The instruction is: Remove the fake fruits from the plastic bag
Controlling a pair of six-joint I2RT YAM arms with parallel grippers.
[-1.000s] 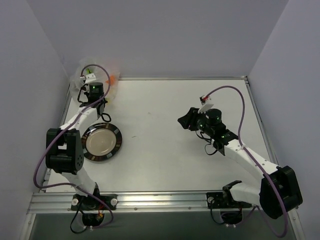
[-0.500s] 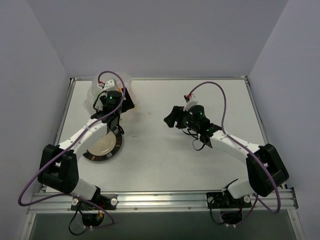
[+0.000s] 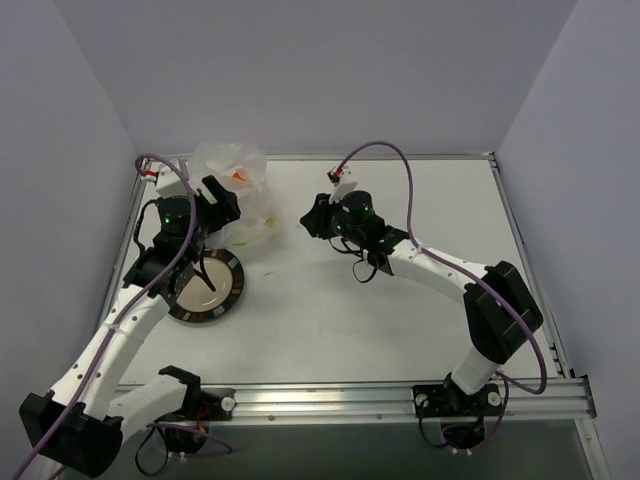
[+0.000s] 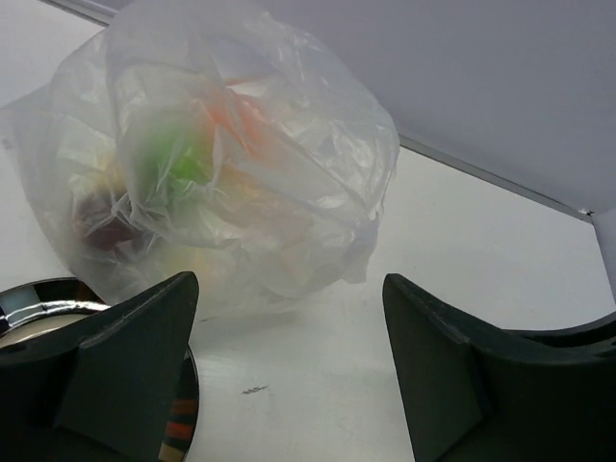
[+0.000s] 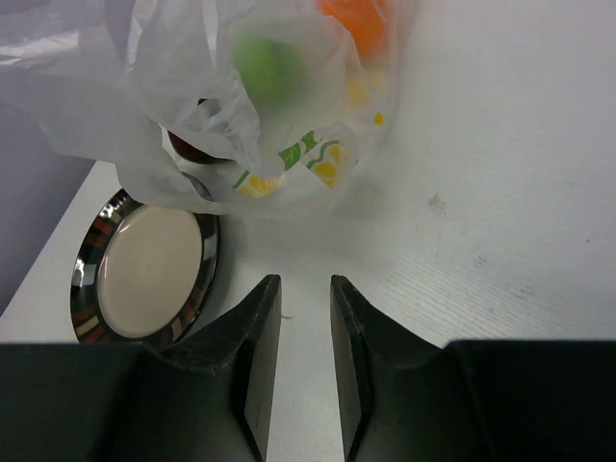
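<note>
L gripper [image 4: 289, 375] jaws wide, holding nothing; it's let go and backed off the plastic bag [image 3: 238, 195]. R gripper [image 5: 305, 361] nearly closed, empty, moved in closer. I see bag w/ fake fruits [image 5: 265, 60] inside on table beside plate [image 3: 205, 286].

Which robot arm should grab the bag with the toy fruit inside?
Probably the left. The left gripper is open wide, with the plastic bag right ahead of it. The right gripper also faces the bag, but its fingers are nearly closed.
</note>
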